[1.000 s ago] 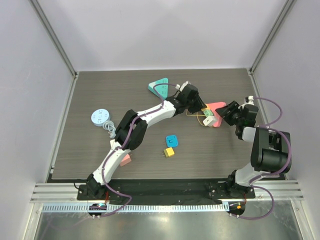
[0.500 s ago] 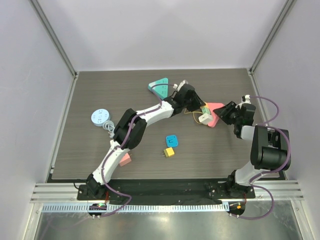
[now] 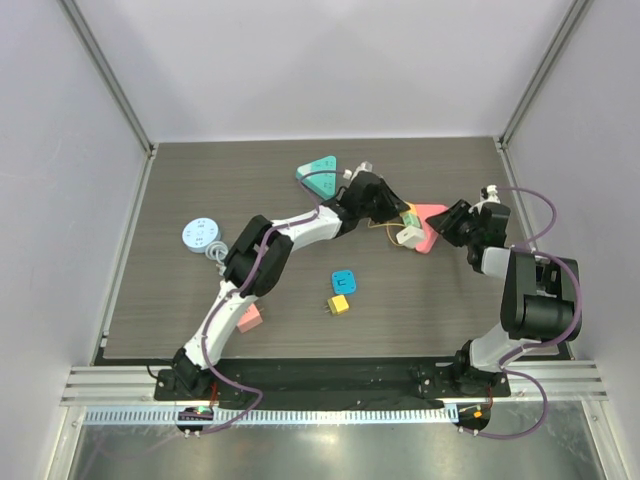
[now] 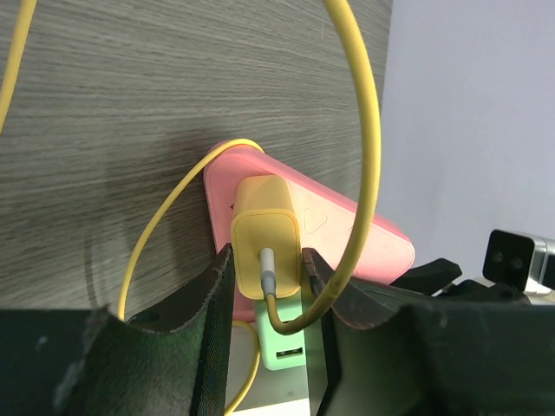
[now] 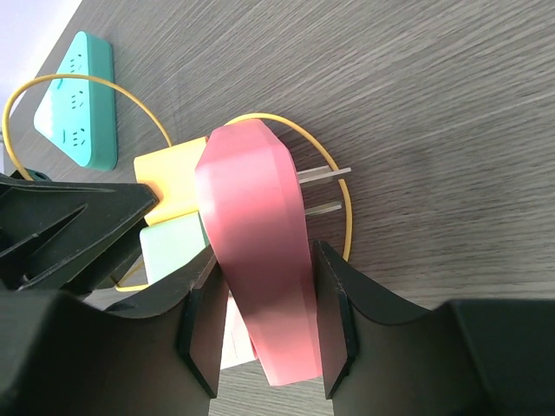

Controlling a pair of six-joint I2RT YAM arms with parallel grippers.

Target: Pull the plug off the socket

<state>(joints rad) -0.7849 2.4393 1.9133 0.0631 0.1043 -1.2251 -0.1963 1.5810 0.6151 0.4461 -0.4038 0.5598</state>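
Note:
A pink triangular socket stands on edge, with my right gripper shut across its body. A yellow plug with a yellow cable sits against the socket's face. My left gripper is shut on the plug's two sides. A green plug sits just below the yellow one, and a white plug shows beside it. In the right wrist view the yellow plug and green plug lie left of the socket. Two metal prongs stick out of the socket's other side.
A teal triangular socket lies behind the left wrist. A round blue socket with a grey cord is at the left. A blue square plug, a yellow cube and a pink block lie nearer the arm bases.
Both grippers and the pink socket between them have shifted a little to the left. The left grip looks unchanged; the right gripper has closed on the socket.

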